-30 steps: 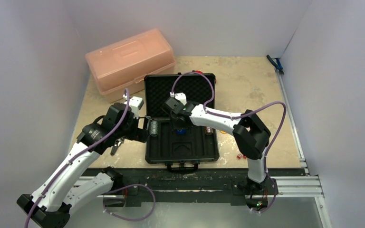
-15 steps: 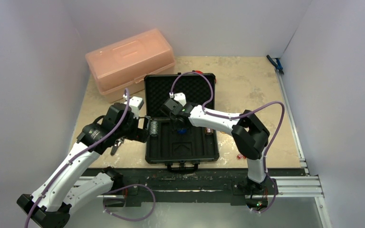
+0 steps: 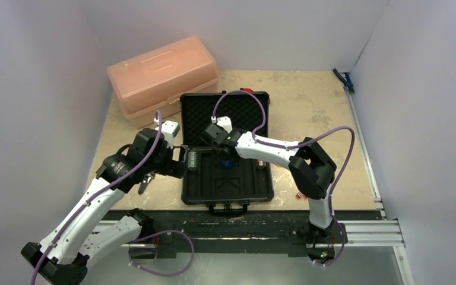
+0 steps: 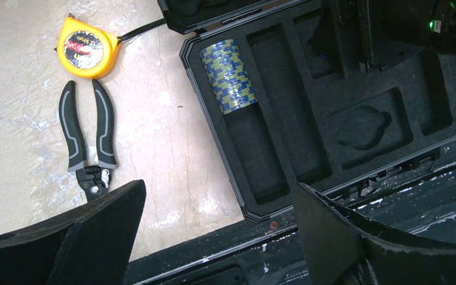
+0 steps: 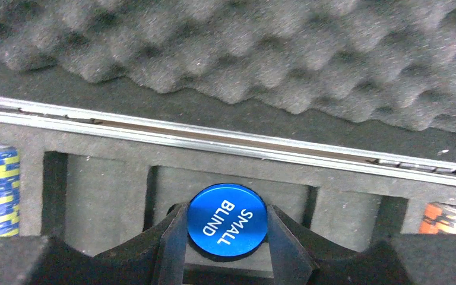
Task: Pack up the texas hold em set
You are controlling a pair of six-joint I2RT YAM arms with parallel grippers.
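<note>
My right gripper (image 5: pixel 227 228) is pinching a blue disc (image 5: pixel 227 218) reading "SMALL BLIND" over a tray (image 5: pixel 107 184) slot at the case's (image 3: pixel 237 187) hinge edge. My left gripper (image 4: pixel 217 199) is hovering, spread wide, above the case's left edge, near the blue-yellow chip stack (image 4: pixel 228 76).

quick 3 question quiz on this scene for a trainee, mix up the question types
1. True or false: the right gripper is shut on the blue disc marked SMALL BLIND.
2. What lies on the table just past the handles of the pliers? A) yellow tape measure B) hammer C) screwdriver
3. Fill in: the left gripper hangs ____ over the edge of the black case, holding nothing.

Key: 1 true; 2 A; 3 open
</note>
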